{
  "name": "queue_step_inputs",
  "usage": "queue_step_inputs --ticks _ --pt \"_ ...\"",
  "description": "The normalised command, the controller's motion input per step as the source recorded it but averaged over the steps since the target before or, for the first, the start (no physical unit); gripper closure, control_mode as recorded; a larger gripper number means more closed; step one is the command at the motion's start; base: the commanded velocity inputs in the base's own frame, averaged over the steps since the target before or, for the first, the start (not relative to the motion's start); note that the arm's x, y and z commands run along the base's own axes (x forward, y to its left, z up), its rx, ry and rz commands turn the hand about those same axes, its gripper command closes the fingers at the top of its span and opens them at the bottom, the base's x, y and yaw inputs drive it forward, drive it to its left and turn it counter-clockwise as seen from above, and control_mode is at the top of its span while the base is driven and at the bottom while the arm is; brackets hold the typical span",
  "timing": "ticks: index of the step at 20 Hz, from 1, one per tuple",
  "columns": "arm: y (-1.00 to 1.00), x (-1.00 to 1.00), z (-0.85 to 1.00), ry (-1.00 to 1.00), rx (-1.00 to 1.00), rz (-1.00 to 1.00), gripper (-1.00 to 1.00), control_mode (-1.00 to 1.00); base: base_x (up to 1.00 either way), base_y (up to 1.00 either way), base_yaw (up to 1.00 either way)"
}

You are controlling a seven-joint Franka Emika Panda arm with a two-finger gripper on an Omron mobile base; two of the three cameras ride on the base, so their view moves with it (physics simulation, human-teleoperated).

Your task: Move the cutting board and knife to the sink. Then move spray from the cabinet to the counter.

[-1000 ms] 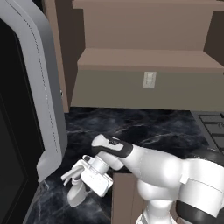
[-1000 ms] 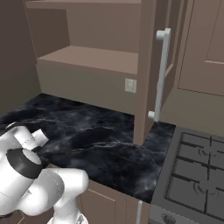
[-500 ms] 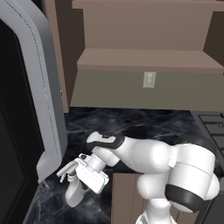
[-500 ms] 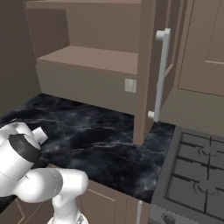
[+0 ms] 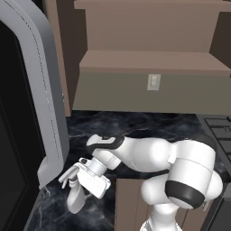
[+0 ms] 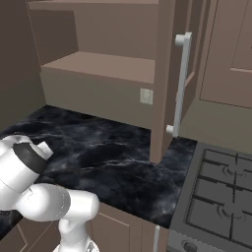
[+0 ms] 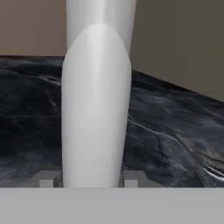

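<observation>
hand point(image 5: 80, 187): clamped on the spray point(image 5: 76, 198) | spray: upright between the fingers, long axis vertical, low over the tabletop point(image 5: 135, 124) at its front left corner beside the fridge point(image 5: 40, 103) | judged next: lower straight down, release

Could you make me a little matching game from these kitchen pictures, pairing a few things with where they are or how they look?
Things:
1. spray
2. counter
3. cabinet
4. stove

Descriptions:
A. grey burners at the right end of the worktop
B. black with thin white veins
C. pale bottle held between the fingers of the tool
D. brown, door swung open, shelf bare

Pairs: 1-C, 2-B, 3-D, 4-A
</observation>
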Motion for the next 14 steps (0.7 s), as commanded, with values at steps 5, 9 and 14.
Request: queue_step_inputs --ticks 5,9,14 --pt "0.0 -0.15 -0.22 -0.11 0.03 0.0 1.0 -1.0 0.0 0.0 0.0" --pt "0.0 -0.12 -0.23 -0.08 0.04 0.0 1.0 -1.0 0.0 0.0 0.0" --pt "-0.06 -0.15 -0.25 -0.07 0.04 0.0 1.0 -1.0 0.0 0.0 0.0"
